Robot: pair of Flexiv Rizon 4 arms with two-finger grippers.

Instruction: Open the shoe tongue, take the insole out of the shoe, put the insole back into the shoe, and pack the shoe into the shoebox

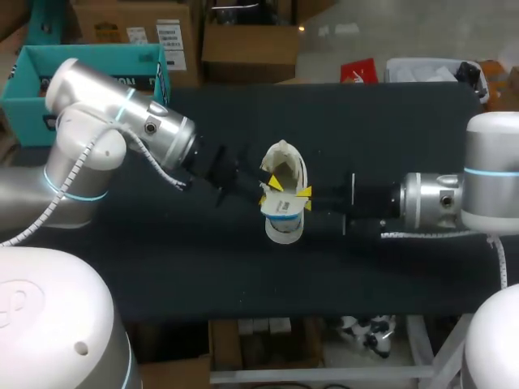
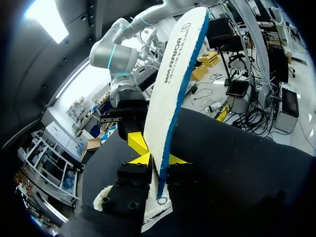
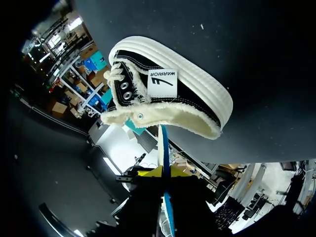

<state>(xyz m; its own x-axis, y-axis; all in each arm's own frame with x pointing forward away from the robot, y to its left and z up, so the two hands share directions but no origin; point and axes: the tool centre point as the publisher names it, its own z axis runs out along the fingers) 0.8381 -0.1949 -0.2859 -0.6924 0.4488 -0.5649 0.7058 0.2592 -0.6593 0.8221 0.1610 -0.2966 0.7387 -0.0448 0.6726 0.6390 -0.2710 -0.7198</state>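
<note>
Left gripper (image 2: pixel 158 159), with right gripper (image 3: pixel 164 173) already clamping, closes on the insole (image 2: pixel 173 84) extending lengthwise ahead of it.

The shoe (image 3: pixel 190 98) is black with a ribbed white sole and cream fleece lining; the insole (image 2: pixel 173 84) white, edged blue; the table (image 1: pixel 203 267) black.

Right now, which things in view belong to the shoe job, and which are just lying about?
Job: shoe; insole, gripped by right end effector, with left end effector closing on it; teal box, likely the shoebox.
Lying about: red item at the far edge of the table.
</note>
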